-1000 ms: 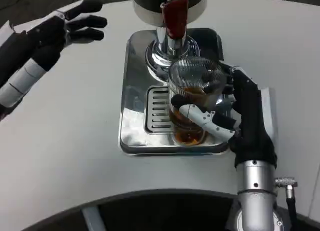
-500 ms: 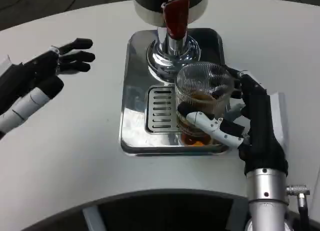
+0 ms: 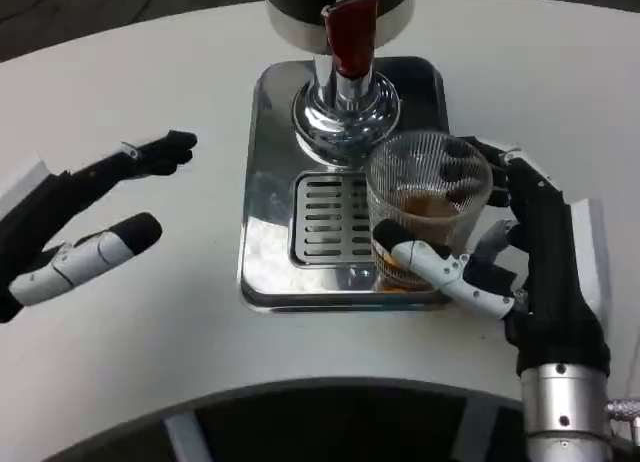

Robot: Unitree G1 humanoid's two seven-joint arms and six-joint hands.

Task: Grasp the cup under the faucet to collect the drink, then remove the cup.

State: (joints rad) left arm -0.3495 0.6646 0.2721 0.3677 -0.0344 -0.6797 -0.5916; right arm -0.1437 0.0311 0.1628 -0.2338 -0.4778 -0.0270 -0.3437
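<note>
The right hand (image 3: 520,252) is wrapping its fingers round the cup (image 3: 425,212), which is held in the air over the right edge of the tray (image 3: 265,272), just off the grate and to the right of the faucet (image 3: 348,37). The cup is ribbed clear glass (probably slick and breakable) and part full of brown drink, so it is calling for a level, mid-wall hold. The left hand (image 3: 95,217) is hovering over the table, fingers apart, holding nothing.

Bright, even overhead light washes the white table (image 3: 150,362); glare streaks the chrome drip tray (image 3: 270,182), with soft shadows and slight blur.
</note>
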